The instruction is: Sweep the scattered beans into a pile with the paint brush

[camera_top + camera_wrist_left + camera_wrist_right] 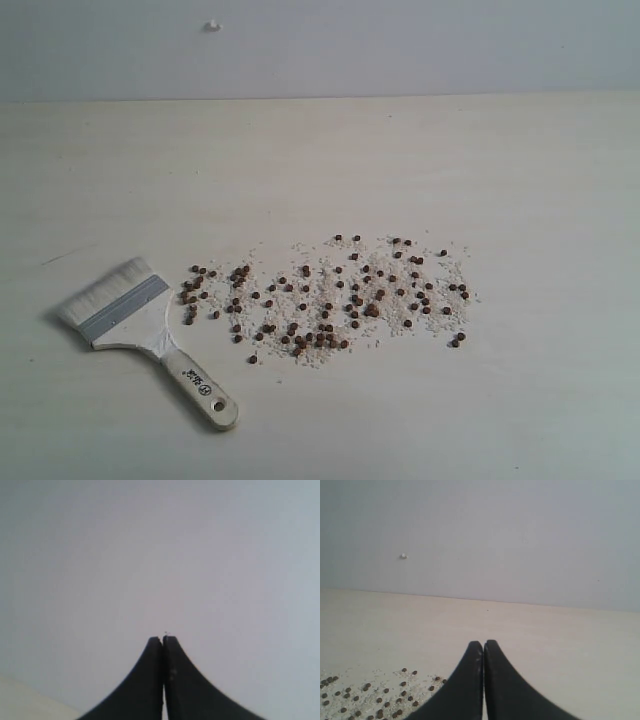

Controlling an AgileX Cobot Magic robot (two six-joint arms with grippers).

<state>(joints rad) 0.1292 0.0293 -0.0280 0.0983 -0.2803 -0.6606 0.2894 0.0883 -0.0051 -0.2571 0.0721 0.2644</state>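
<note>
beans (372, 311) scattered | paint brush (125, 308) beside them | left claw (163, 639) clenched | right claw (483, 642) clenched

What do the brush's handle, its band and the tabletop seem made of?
The paint brush has a handle that looks like pale matte wood with a printed mark. Its band seems metal: grey, dully shiny. The table could be light wood or laminate, faintly grained.
</note>
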